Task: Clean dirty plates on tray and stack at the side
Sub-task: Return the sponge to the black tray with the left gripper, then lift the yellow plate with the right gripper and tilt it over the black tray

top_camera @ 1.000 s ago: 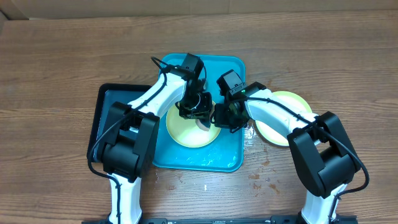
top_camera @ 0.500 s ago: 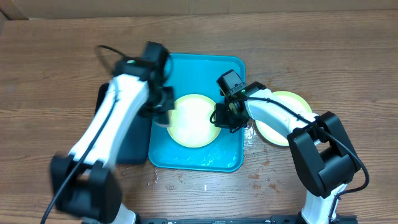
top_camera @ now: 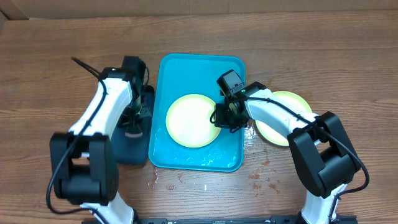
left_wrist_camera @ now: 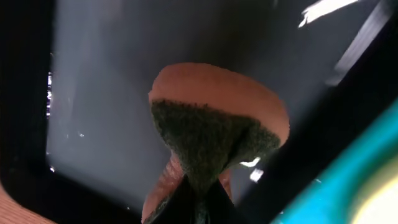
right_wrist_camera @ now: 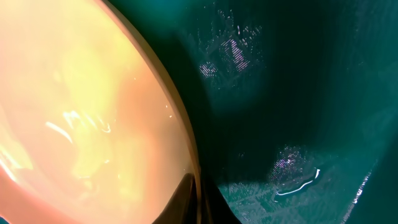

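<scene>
Plate point(top_camera: 191, 120) looks wiped, lying on blue tray point(top_camera: 199, 68), right hand point(top_camera: 220, 117) pinching its rim. Left hand point(top_camera: 132, 126) clamps sponge point(left_wrist_camera: 211, 124) over black tray point(top_camera: 134, 154). Second plate point(top_camera: 287, 102) on table point(top_camera: 50, 62) at right; stacking not yet done.

Bright overhead; dim, blurred, glare-flecked wrist views.

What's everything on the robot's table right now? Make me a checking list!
Surface: wooden table, damp-looking spots near the turquoise tray's front right corner.
Job's things: yellow-green plate lying in the turquoise tray; second plate on the table to its right.
Clutter: black tray left of the turquoise one.
Grippers: left gripper pinches a sponge over the black tray; right gripper grips the yellow-green plate's rim.
Cables: black cable on the left arm, another on the right.
Surroundings: pale board along the far edge.
</scene>
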